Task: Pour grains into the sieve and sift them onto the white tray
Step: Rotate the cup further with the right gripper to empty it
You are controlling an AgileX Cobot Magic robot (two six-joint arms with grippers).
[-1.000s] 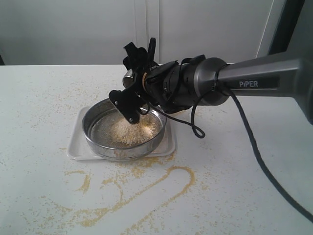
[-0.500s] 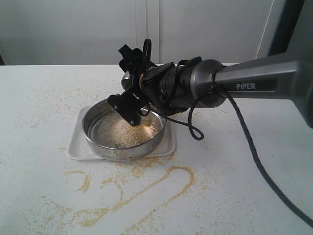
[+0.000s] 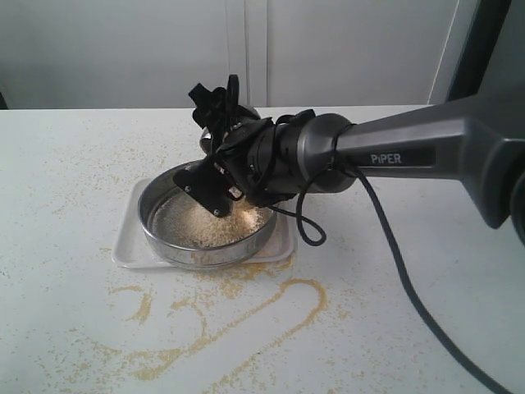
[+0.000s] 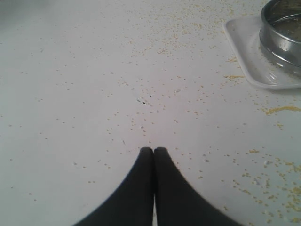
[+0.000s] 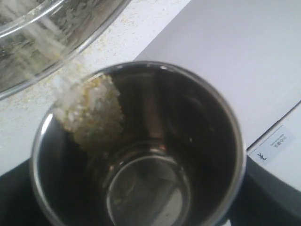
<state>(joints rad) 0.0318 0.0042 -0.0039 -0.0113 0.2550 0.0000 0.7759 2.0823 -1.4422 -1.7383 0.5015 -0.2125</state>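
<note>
Right hand is spread wide around the steel cup, tipped over the sieve, with grains running off the lip. The sieve sits on the tray. Left hand is pinched shut and empty over the counter. Grains look light and runny, so they'd scatter easily. The sieve looks stiff; I'd grab its rim wall.

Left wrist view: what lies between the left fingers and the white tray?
Only tabletop sprinkled with stray grains; nothing else sits between the fingers and the white tray, as the left wrist view shows.
</note>
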